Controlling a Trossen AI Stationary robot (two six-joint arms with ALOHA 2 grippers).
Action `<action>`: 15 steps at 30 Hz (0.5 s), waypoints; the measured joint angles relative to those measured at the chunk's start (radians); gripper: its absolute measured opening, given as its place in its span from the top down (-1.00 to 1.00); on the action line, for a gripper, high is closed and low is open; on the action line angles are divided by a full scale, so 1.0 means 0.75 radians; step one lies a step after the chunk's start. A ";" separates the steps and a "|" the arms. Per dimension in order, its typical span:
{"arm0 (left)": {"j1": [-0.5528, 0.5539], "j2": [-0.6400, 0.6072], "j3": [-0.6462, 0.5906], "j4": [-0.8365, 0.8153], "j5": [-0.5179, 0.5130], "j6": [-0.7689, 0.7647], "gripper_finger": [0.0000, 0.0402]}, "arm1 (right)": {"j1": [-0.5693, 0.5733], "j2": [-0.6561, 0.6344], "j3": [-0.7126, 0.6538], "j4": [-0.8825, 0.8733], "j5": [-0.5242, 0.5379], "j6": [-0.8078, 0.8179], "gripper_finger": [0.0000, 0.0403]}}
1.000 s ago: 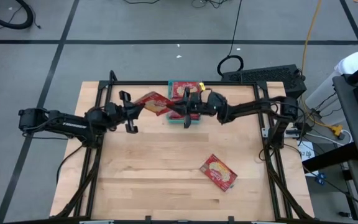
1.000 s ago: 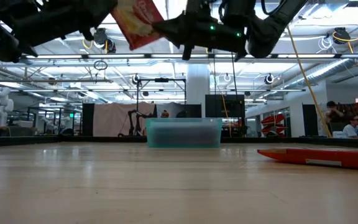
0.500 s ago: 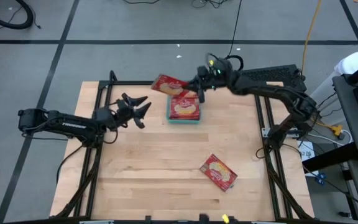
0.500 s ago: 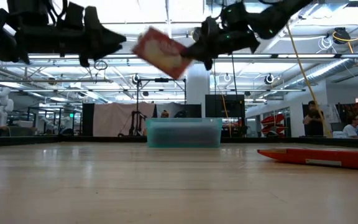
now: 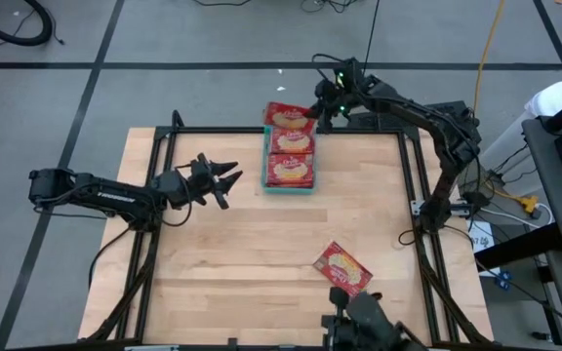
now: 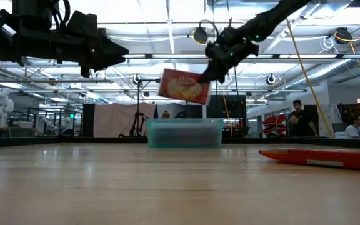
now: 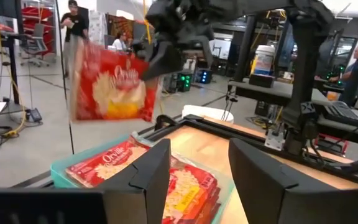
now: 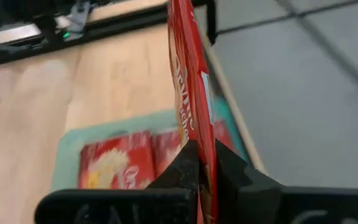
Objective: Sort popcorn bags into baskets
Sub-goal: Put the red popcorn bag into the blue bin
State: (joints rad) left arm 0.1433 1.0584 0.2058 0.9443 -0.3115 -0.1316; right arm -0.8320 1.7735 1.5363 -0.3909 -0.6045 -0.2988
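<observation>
My right gripper [image 5: 316,110] is shut on a red popcorn bag [image 5: 286,115] in the air over the far end of the teal basket [image 5: 266,166]. In the low view this bag [image 6: 184,85] hangs above the basket [image 6: 184,134]. The basket holds other red bags lying flat [image 5: 291,168]. One more bag [image 5: 343,270] lies flat on the table toward its near right. My left gripper [image 5: 227,178] is open and empty, up in the air left of the basket. Its wrist view looks past its fingers [image 7: 146,177] at the held bag [image 7: 112,84]. My right gripper pinches the red bag between its two fingers [image 8: 185,167] at the bag's right-hand edge [image 8: 196,144]. The fingers come from the table's right, slanting down. The bag is lifted clear and tilted, reaching out left from the gripper [image 6: 214,67] over the basket.
A black metal frame [image 5: 164,146] runs around the wooden table top. A dark object [image 5: 364,324] shows at the table's near edge. People stand in the room beyond the table [image 6: 299,119]. Bare wood [image 5: 242,253] lies between the basket and the near edge.
The bag passed from my left gripper to my right one. My left gripper let go and stayed left of the basket. My right gripper carried the bag toward the far edge, from the basket's left side to above its far end, and the bag came lower.
</observation>
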 joint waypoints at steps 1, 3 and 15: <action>0.000 0.000 0.000 0.000 0.000 0.008 0.19 | -0.011 0.019 0.004 -0.027 -0.033 -0.012 0.97; 0.001 0.000 0.000 0.004 -0.001 0.022 0.21 | -0.028 0.061 0.009 -0.071 -0.067 -0.042 0.97; 0.003 0.000 0.000 0.014 -0.004 0.007 0.22 | -0.034 0.196 0.011 -0.087 -0.106 -0.076 0.96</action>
State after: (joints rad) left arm 0.1455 1.0584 0.2058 0.9546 -0.3141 -0.1265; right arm -0.8577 1.9205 1.5448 -0.4565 -0.6842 -0.3561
